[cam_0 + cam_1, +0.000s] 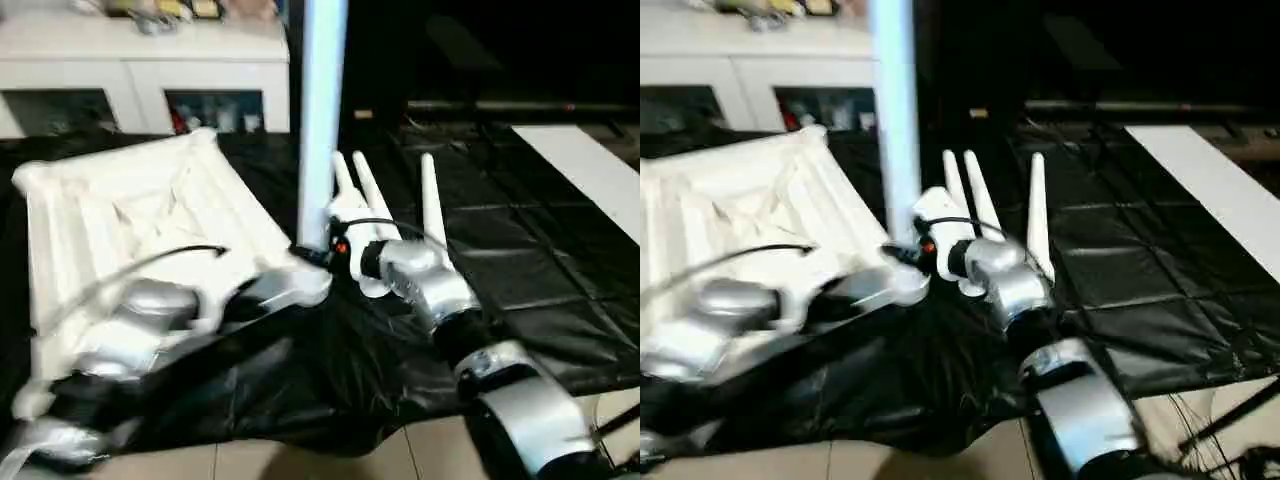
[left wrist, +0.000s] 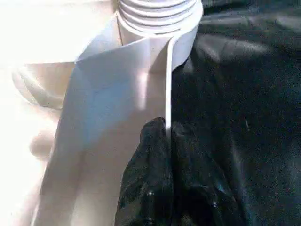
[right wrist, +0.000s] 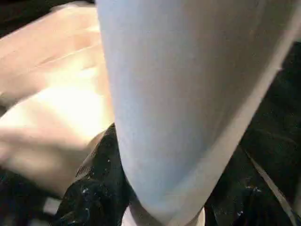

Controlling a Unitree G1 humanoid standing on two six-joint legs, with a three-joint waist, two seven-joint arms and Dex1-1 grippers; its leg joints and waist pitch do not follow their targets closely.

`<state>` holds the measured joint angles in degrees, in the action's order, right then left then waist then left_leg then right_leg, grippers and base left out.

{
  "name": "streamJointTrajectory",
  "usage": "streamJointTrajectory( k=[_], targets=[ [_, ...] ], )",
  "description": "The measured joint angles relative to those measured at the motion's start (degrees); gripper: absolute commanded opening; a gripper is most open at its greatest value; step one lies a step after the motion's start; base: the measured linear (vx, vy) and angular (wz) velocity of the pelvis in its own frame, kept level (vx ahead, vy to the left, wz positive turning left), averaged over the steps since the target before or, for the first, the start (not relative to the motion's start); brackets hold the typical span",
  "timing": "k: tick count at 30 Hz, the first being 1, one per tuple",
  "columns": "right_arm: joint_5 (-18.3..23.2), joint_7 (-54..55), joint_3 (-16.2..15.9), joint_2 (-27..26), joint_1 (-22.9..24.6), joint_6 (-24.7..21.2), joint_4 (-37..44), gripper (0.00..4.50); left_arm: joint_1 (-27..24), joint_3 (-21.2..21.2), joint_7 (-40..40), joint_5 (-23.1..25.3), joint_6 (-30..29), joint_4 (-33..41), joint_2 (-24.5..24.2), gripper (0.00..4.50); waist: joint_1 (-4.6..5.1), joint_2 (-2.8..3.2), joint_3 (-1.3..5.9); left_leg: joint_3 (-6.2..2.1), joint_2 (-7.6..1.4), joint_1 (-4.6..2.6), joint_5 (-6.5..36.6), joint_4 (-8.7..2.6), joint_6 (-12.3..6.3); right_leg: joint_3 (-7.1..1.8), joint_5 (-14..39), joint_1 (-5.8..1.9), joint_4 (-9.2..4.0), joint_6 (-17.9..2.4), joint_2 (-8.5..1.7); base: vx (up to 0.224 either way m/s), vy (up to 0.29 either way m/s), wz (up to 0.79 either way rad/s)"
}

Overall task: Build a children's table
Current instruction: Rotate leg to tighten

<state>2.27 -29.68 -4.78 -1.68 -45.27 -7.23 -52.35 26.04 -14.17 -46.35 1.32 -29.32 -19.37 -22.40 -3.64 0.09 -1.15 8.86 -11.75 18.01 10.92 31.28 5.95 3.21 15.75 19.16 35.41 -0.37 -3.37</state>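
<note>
First leg (image 1: 322, 110) upright in near corner socket of upside-down tabletop (image 1: 120, 215), right gripper (image 3: 160, 197) clamped on it. Left gripper (image 2: 167, 141) pinching tabletop rim. Three legs (image 1: 428, 205) lying on black sheet (image 1: 520, 260), not yet fitted.

The room is rather dim, and the far right part behind the big black-sheeted table (image 1: 520, 250) falls into almost full darkness. Light seems to come from above and from the left, because the white table top (image 1: 120, 220) shines strongly and loses its detail in glare. The upright leg (image 1: 322, 120) has a cold bluish tone. The black sheet gives soft grey reflections on its folds. The left forearm (image 1: 140, 330) is smeared by motion blur, while the right forearm (image 1: 440, 295) is a little sharper. In the left wrist view the white plastic is overexposed. In the right wrist view everything is soft and out of focus.
</note>
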Motion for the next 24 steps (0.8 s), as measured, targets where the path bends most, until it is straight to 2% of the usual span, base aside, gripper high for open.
streamJointTrajectory(
  k=[3,6,12,19,20,24],
  targets=[
    [0.6,10.1,3.1,-2.6,-1.3,-0.7,-2.3,1.83,1.6,0.3,5.1,1.6,-2.4,-1.7,4.9,0.00,-0.19,0.21,0.08,0.01,0.14,0.03,0.0,-0.06,0.00,-0.19,0.0,-0.02,-0.17,0.0,0.00,0.000,0.000,0.00],
    [0.6,17.0,4.4,-4.2,-2.3,-1.3,-3.5,1.83,2.1,0.2,8.4,2.9,-3.9,-1.7,7.6,0.00,-0.19,0.24,0.11,-0.04,0.46,0.00,0.0,-0.13,-0.02,-0.63,0.0,0.00,-0.26,0.0,0.00,0.000,0.000,0.00],
    [0.3,21.9,6.1,-5.6,-3.8,-1.5,-5.3,1.83,3.0,0.0,11.2,3.7,-5.8,-1.9,9.4,0.00,-0.19,0.11,0.10,-0.25,1.01,0.19,0.0,-0.37,-0.04,-1.03,0.1,0.30,-0.64,0.1,-0.12,0.000,0.000,0.00],
    [-0.3,22.3,6.1,-5.7,-4.2,-1.5,-5.6,1.83,3.2,0.1,11.6,4.1,-5.8,-2.2,9.7,0.00,-0.21,0.02,0.22,-0.27,1.15,0.57,0.0,-0.91,-0.04,-1.04,0.1,0.63,-1.38,0.1,-0.13,0.000,0.000,0.00],
    [-0.3,22.2,6.3,-5.7,-4.2,-1.5,-5.6,2.39,3.2,0.1,11.6,4.1,-5.8,-2.2,9.7,0.00,-0.20,0.02,0.22,-0.26,1.15,0.57,0.0,-0.91,-0.04,-1.05,0.1,0.63,-1.39,0.1,-0.13,0.000,0.000,0.00],
    [0.2,21.2,7.9,-5.9,-3.4,-2.0,-8.1,2.73,3.3,0.3,11.0,4.1,-5.5,-1.9,9.5,0.00,-0.20,0.08,0.09,-0.25,1.15,0.89,0.0,-0.90,-0.04,-1.07,0.0,0.90,-1.39,0.1,-0.13,0.000,0.000,0.00]
  ],
)
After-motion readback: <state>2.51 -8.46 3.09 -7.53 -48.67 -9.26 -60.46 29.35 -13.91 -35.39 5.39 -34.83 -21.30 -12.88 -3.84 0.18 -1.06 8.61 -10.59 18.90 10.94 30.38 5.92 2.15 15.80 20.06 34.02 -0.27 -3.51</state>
